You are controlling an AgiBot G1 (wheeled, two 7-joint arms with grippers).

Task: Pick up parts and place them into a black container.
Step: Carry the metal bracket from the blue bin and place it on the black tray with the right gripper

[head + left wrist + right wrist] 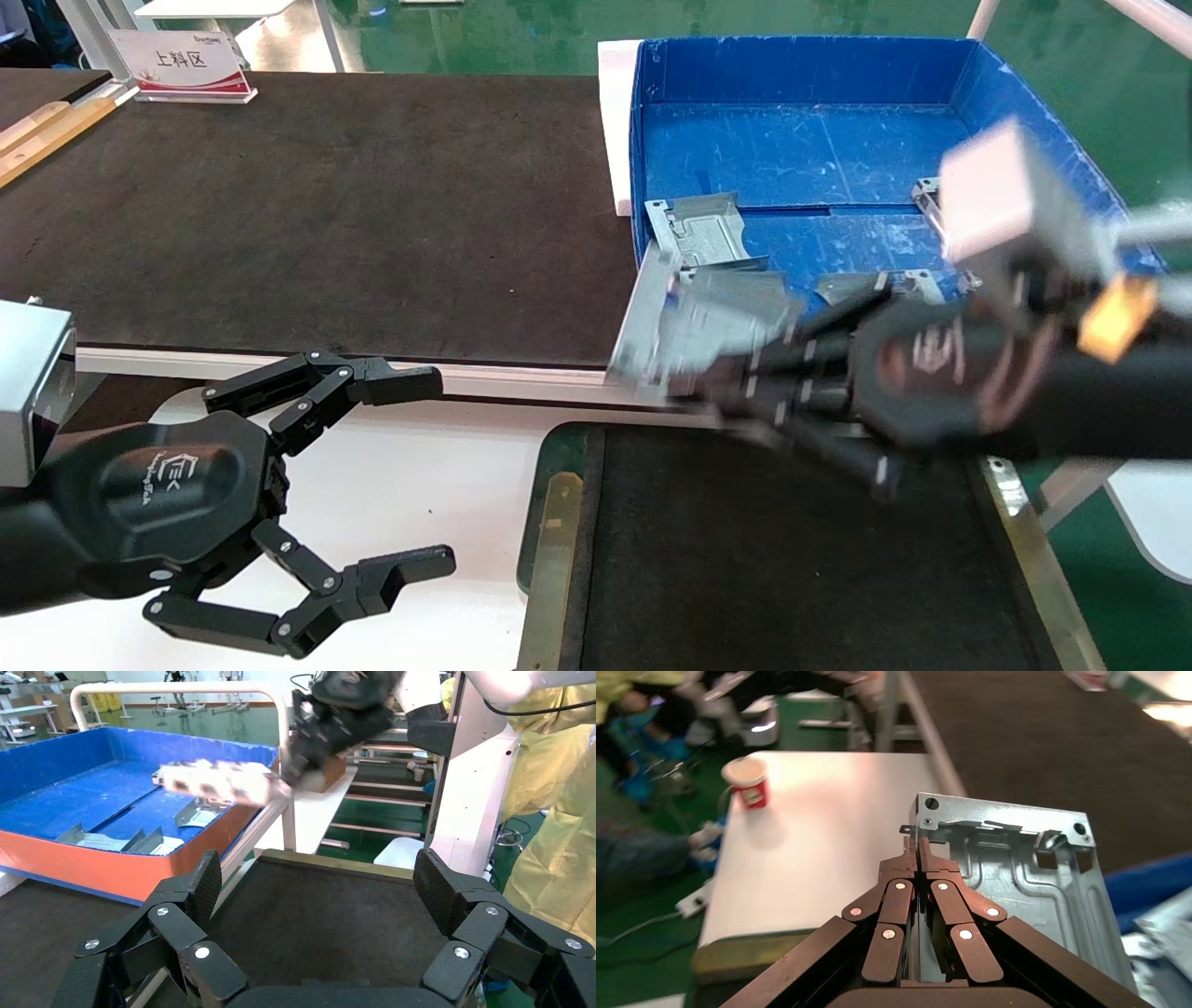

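My right gripper [694,368] is shut on the edge of a silver-grey metal part [652,321] and holds it in the air over the near left corner of the blue box, above the far edge of the black container [1024,550]. In the right wrist view the fingers pinch the part [1025,874] along its side, with my right gripper [917,846] closed on it. More parts [698,228] lie in the blue box. My left gripper [410,475] is open and empty, low at the left, beside the container's left rim. The left wrist view shows its fingers [204,885] spread before the container [330,864].
The blue corrugated box [810,140] with a red front stands behind the container. A long black mat [307,214] covers the table at the left. A sign [182,65] stands at the far left. A red cup [747,783] sits on the white table.
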